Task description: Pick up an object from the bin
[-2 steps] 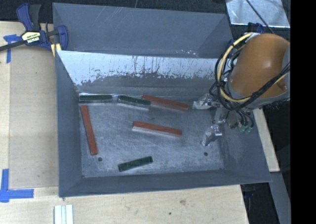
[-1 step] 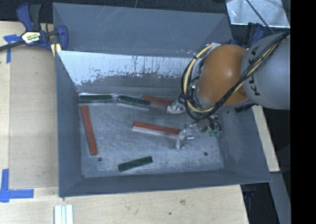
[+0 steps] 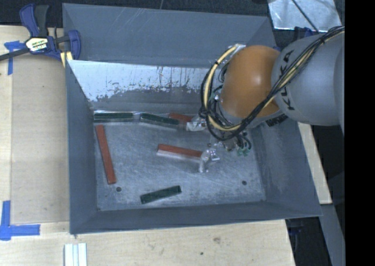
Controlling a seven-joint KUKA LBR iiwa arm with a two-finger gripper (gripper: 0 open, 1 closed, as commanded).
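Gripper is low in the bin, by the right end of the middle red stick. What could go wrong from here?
1. The gripper is at the right end of the middle red stick, not at its centre. Grasped there, the stick may tilt or slip out on lifting.
2. The stick lies flat on the bin floor, so the gripper could scrape the floor or only nudge the stick aside.
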